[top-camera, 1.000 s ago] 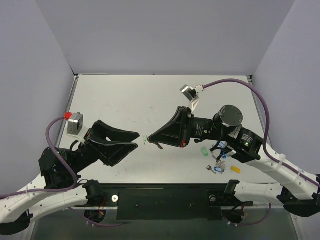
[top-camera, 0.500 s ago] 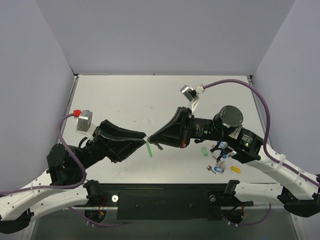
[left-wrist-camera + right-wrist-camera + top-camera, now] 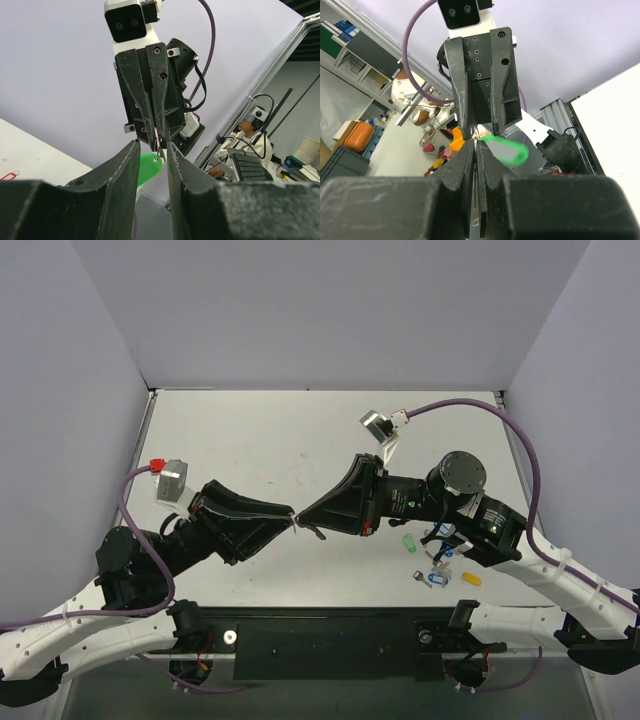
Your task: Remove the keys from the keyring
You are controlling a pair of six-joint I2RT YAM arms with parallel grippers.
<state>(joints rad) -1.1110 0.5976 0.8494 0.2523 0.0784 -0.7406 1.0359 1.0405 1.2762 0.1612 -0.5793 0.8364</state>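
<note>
Both grippers meet tip to tip above the middle of the table (image 3: 250,430). My right gripper (image 3: 303,521) is shut on the keyring (image 3: 158,147), a thin silver wire pinched between its fingertips (image 3: 470,150). From the ring hangs the green key (image 3: 147,169) tag, blurred green in the right wrist view (image 3: 507,150). My left gripper (image 3: 288,517) faces it with its jaws a narrow gap apart. Only the ring sits in that gap (image 3: 152,145). I cannot tell whether the fingers (image 3: 127,170) touch the green tag. A small dark piece (image 3: 318,533) hangs under the right fingertips.
Small loose items lie on the table by the right arm: a green one (image 3: 408,541), a blue and silver cluster (image 3: 437,578) and a yellow one (image 3: 470,579). A red clip (image 3: 7,175) lies on the table at the left of the left wrist view.
The left arm has swung right up to the right gripper's tips and its jaws have narrowed around the ring. The green tag, seen hanging below the tips half a second ago, is now seen edge-on from above.
</note>
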